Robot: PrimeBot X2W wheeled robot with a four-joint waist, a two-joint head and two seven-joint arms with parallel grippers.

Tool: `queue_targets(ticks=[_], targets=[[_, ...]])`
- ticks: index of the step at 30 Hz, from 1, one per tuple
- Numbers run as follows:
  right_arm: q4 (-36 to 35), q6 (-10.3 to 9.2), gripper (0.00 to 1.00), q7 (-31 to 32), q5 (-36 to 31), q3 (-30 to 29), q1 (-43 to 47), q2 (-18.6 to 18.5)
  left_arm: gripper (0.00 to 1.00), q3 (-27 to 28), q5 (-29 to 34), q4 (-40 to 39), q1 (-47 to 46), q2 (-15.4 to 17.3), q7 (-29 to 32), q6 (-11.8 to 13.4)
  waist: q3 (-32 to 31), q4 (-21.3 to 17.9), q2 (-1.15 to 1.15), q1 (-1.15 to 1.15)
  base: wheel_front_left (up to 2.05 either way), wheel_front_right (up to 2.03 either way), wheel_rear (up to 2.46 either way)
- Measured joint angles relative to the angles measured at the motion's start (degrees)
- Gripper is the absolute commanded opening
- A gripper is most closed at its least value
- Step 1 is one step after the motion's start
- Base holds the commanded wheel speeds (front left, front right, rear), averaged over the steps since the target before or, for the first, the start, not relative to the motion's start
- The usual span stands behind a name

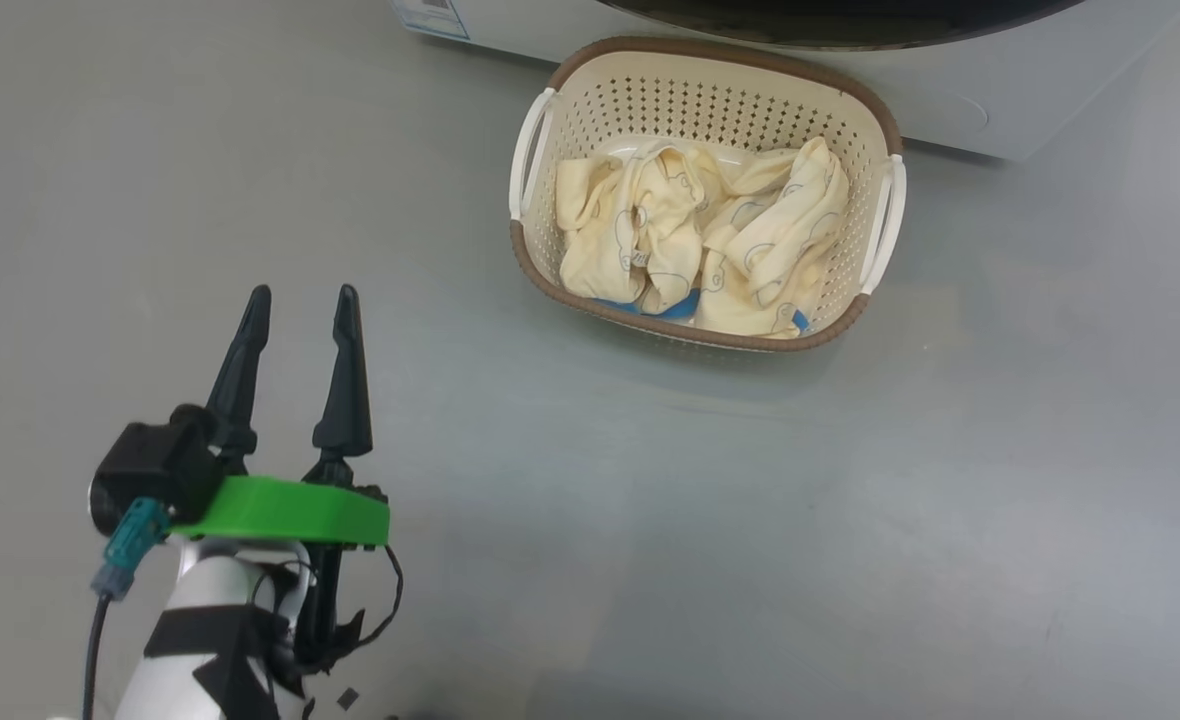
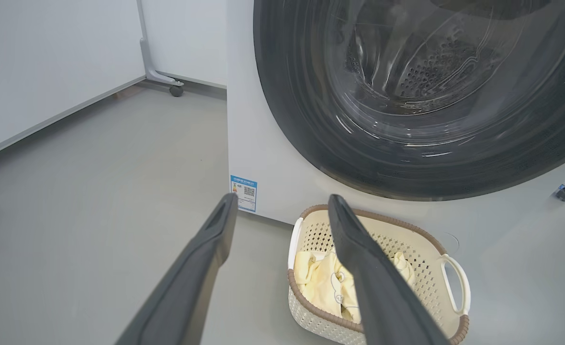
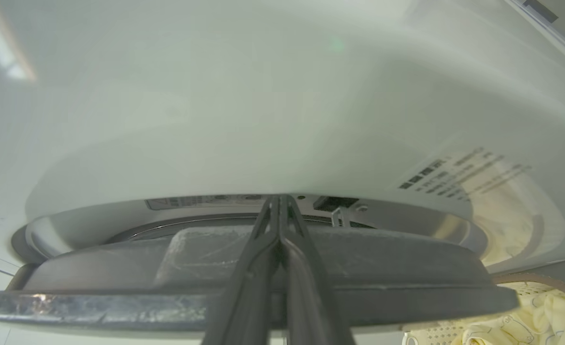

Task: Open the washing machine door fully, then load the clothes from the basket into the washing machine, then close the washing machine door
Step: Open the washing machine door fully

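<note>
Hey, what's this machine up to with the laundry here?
A two-armed robot is getting a laundry load going. Its right pincer, shut, has its tips at the edge of the washing machine door, between the dark rim and the white front of the washing machine. The door looks barely open, if at all. The left pincer hangs open above the floor, holding nothing. The clothes lie in the basket, which stands just in front of the machine.
</note>
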Motion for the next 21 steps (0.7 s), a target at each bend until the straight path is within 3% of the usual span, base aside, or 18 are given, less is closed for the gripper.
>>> queue_targets(ticks=[21], targets=[[1.5, 0.0, 0.0, 8.1, 0.2, -0.2, -1.9, -1.0, 1.0, 0.3, 0.5, -0.4, -0.8, -0.7, 0.0, -0.3, -0.4, 0.3, 0.0, 0.0, 0.0, 0.0, 0.0]])
